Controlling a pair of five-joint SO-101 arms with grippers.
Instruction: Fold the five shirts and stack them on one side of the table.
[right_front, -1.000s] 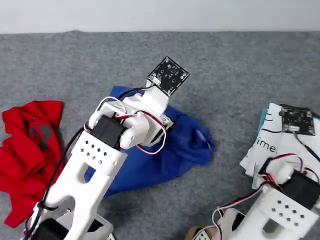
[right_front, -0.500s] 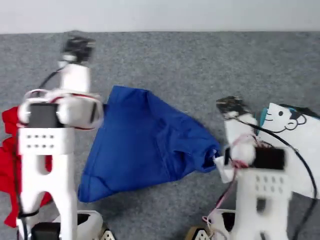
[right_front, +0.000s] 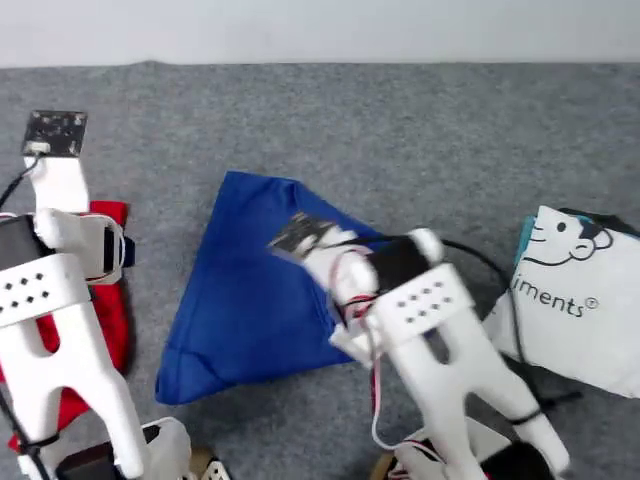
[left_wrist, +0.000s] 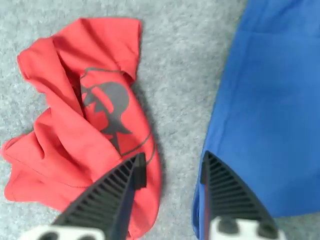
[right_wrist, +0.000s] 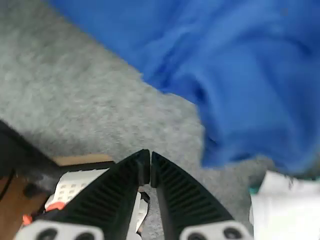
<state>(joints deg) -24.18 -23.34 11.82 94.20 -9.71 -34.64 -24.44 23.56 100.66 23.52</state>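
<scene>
A blue shirt (right_front: 245, 290) lies roughly flattened in the middle of the grey table (right_front: 440, 130). To its left, a crumpled red shirt (right_front: 108, 300) with a dark print is partly hidden by the left arm (right_front: 50, 280). In the left wrist view my left gripper (left_wrist: 173, 160) hangs open above the bare strip between the red shirt (left_wrist: 85, 120) and the blue shirt (left_wrist: 270, 110). My right gripper (right_wrist: 150, 153) is shut on nothing beside the blue shirt's (right_wrist: 235, 65) bunched edge. The right arm (right_front: 400, 295) covers the blue shirt's right corner.
A folded white shirt (right_front: 575, 300) with a cartoon print lies at the right edge over a teal one (right_front: 523, 236); the white shirt (right_wrist: 282, 205) also borders the right wrist view. The arm bases (right_front: 150, 455) stand at the table's front edge. The far quarter of the table is bare.
The left arm swung from over the blue shirt to the red shirt. The right arm moved from the white shirt to the blue shirt's right corner. The blue shirt now lies flatter.
</scene>
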